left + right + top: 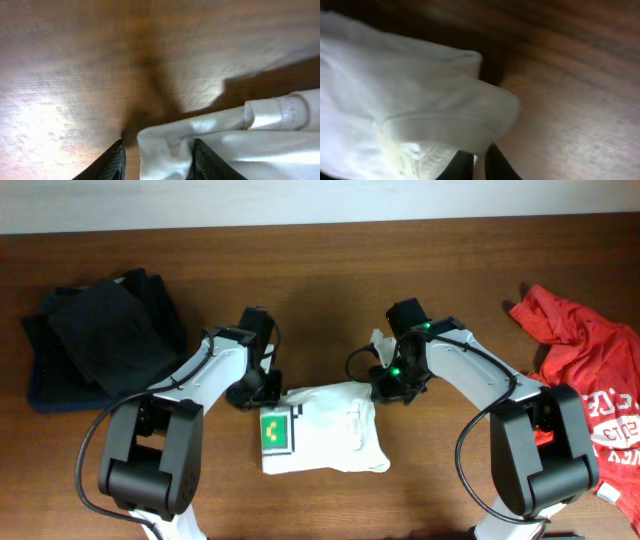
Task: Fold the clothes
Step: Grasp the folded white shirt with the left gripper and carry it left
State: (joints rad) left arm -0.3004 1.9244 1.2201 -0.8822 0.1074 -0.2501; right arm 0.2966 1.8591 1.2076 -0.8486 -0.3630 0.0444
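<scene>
Both hands at white garment (325,428) corners | right grip probably closed

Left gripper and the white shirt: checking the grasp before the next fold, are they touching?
Touching. The left wrist view shows the white shirt's corner lying between the left gripper's fingers, against the right one.

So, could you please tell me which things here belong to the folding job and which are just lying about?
In the job:
- white shirt, partly folded, between both arms
- left hand and right hand at its top edge

Lying about:
- red garment
- dark clothes pile
- nothing else on the wooden table
</scene>
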